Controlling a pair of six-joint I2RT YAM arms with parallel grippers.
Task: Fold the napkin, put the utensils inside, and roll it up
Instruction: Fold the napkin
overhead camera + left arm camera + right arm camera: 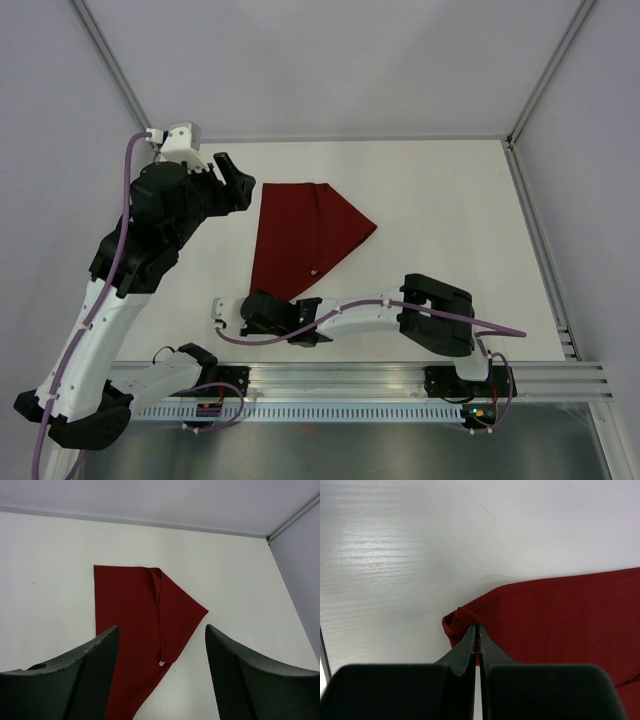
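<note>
While the left claw (160, 629) gapes above the table (440, 200), the right claw (478, 628) pinches one napkin (560, 615) corner.

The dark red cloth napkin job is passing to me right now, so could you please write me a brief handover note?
Right gripper: shut on the bunched near corner of the plain dark red cloth napkin.
Left gripper: open, holding nothing, raised by the napkin's far left corner.
Napkin: partly folded on the white table, one flap turned over.
Done: fold begun.
Left: finish the fold, place utensils (none in view), roll up.
</note>
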